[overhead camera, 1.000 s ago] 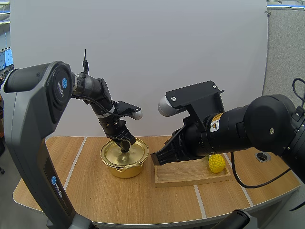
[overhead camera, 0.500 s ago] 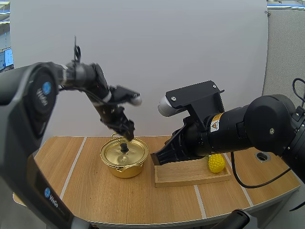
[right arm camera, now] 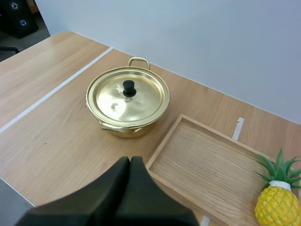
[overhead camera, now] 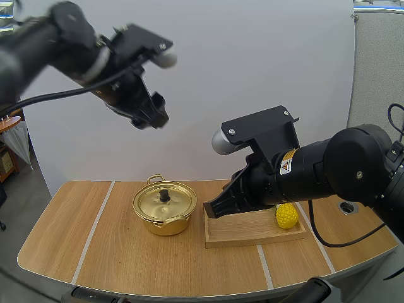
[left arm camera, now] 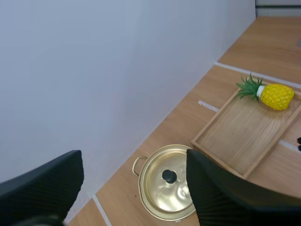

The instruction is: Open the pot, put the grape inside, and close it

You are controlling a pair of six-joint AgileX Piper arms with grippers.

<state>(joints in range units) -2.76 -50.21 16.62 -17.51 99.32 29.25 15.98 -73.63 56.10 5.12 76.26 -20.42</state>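
One table (overhead camera: 126, 265) carries everything. Two grippers work over it. The left gripper (overhead camera: 151, 117) hangs high above the table's left half with its fingers spread wide apart and nothing between them. The right gripper (overhead camera: 209, 210) hangs well above the left end of the tray, fingers pressed together into one dark wedge, holding nothing.

One wooden tray (overhead camera: 243, 230) lies right of centre. One gold pot (overhead camera: 165, 222) stands just beside the tray's left end. Its one lid (overhead camera: 151, 203) is seated flat, so the pot is closed again.

The only fruit in view is one small yellow pineapple (overhead camera: 286, 216), not the grape. It rests at the tray's far right end, seemingly on its side. Its long axis runs front to back, with the leaves toward the wall.

One black knob (overhead camera: 165, 196) stands upright at the lid's centre. From the left wrist view it lies almost straight down between the spread fingers, well apart from them. I judge the left gripper is drawing up and away from the knob. The right gripper is nearer the pot but closed, and better placed for the fruit
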